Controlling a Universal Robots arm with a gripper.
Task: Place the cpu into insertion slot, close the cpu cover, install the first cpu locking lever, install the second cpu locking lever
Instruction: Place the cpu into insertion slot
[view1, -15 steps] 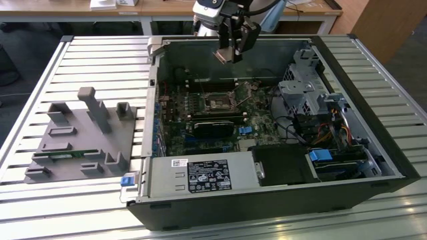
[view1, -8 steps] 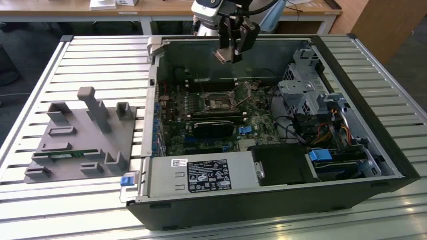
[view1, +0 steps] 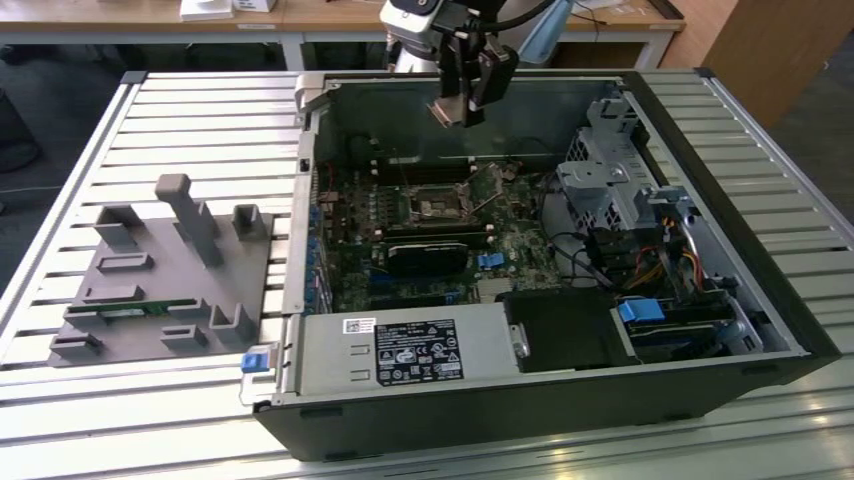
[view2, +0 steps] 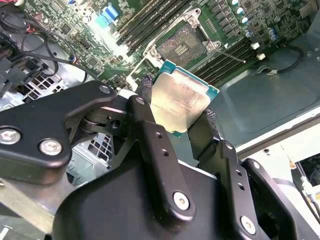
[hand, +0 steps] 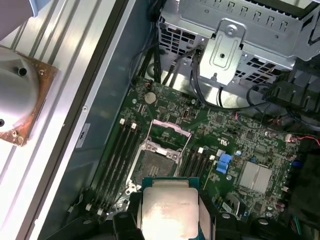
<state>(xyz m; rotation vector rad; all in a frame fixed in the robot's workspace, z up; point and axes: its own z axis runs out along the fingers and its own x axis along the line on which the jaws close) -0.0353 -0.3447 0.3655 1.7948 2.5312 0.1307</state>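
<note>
Holding the cpu over the open socket

The gripper (view1: 462, 108) hangs over the back part of an open computer case (view1: 747, 300), which lies on its side on a slatted metal table (view1: 200, 110). Its two black fingers (view2: 145, 100) are pinched on opposite edges of the cpu (view2: 182, 97) — the chip's dull silver top faces the cameras in both wrist views, and a green border shows around it. In the exterior view the cpu (view1: 446, 110) is a small pale square at the fingertips, clear of the board and well above it.

The insertion slot (hand: 155, 162) sits on the green motherboard (hand: 235, 130) below the chip, dark in the middle with a pale metal rim, and nothing lies in it. The cpu cover (hand: 171, 123) is swung up at the slot's far edge, and green board shows through its window. In the second wrist view a thin wire lever (view2: 229, 53) stands out from the slot's (view2: 181, 46) side. Long black memory slots (hand: 120, 150) run on both sides of the socket.

On the exterior view's left, a grey fixture (view1: 160, 280) with upright posts rests on the table beside the case. A labelled power supply (view1: 400, 350) fills the case's near corner.
</note>
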